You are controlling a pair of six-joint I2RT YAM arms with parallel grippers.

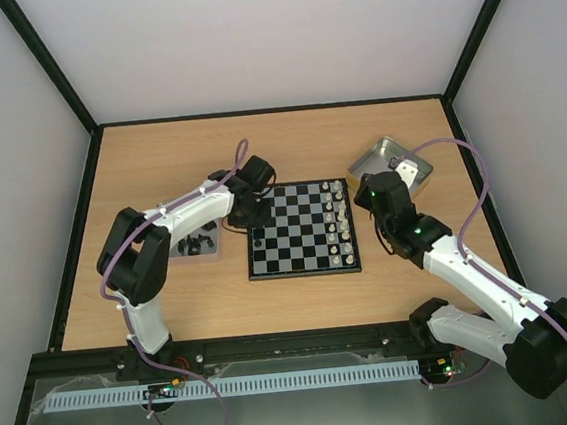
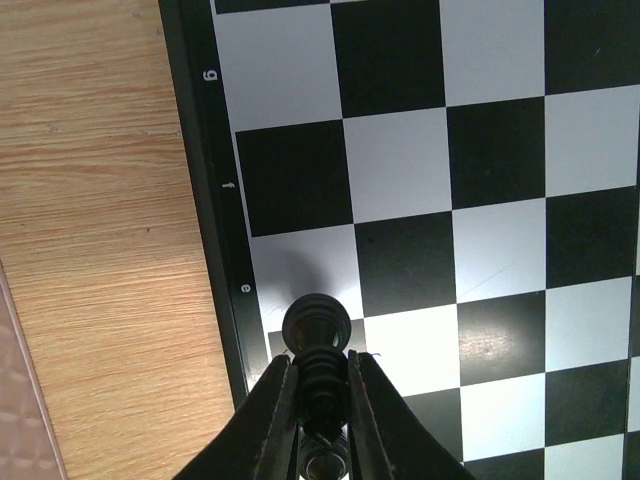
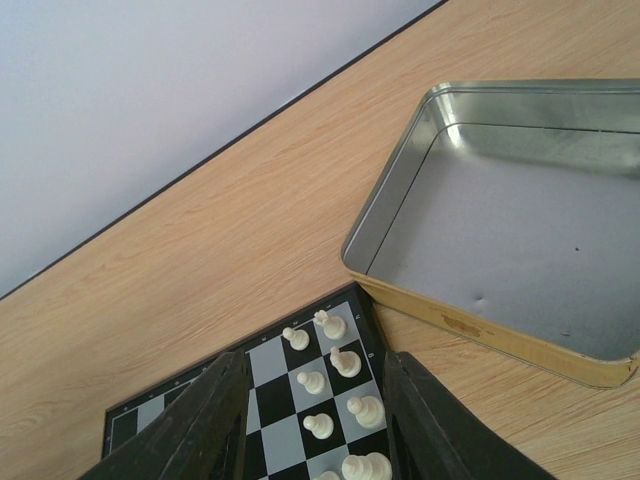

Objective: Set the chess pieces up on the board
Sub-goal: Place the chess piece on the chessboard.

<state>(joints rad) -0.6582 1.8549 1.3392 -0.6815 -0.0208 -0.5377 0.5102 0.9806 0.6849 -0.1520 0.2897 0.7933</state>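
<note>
Wooden table (image 1: 159,174), board (image 1: 301,241) at its middle: black piece (image 2: 317,325) clamped in the left hand (image 2: 322,365), at the board's left edge by file e. Right hand (image 3: 313,365) fingers apart, empty, near the white pieces (image 3: 333,325) beside the tin (image 3: 520,250).

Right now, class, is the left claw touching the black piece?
Touching. The left wrist view shows the left claw clamped on the black piece, with no gap on either side.
</note>
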